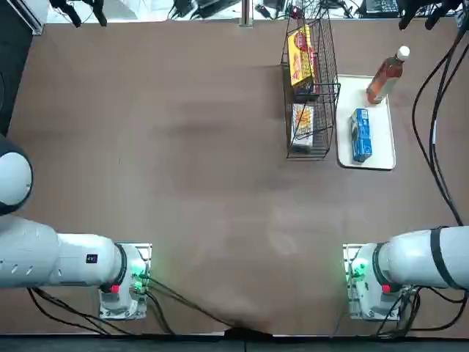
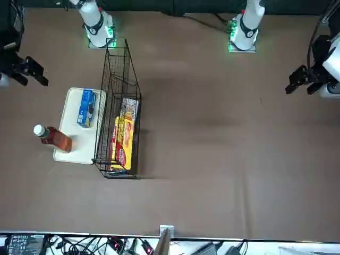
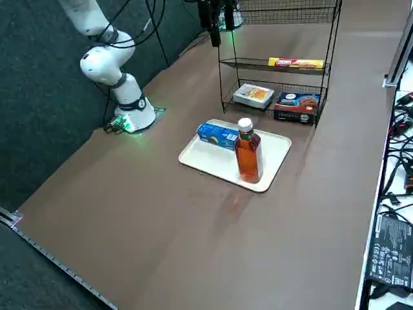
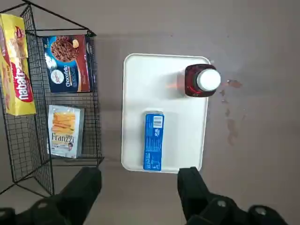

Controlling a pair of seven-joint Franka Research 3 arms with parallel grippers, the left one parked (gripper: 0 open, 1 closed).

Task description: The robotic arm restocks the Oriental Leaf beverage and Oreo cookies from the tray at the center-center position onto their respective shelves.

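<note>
Two white robotic arms are mounted at the near edge of the table (image 1: 212,220). The right gripper (image 4: 139,180) hangs raised over the table, near the tray, fingers spread well apart – nothing is held between them. Beyond the base, the white tray (image 4: 180,131) lies flat, just to the right of the rack (image 1: 335,110). On the nearer half of the tray, the blue Oreo box (image 4: 153,140) lies flat with its long side running away from the base. Farther back, the tea bottle (image 3: 248,155) stands upright by the tray's right edge, white cap on top, apart from the box. In the rack, a pale snack pack (image 4: 65,131) sits at the nearer end of the bottom tier. Farther along that tier is a dark chocolate box (image 4: 67,64) – and on the tier above rests a yellow-red pack (image 4: 16,65).
</note>
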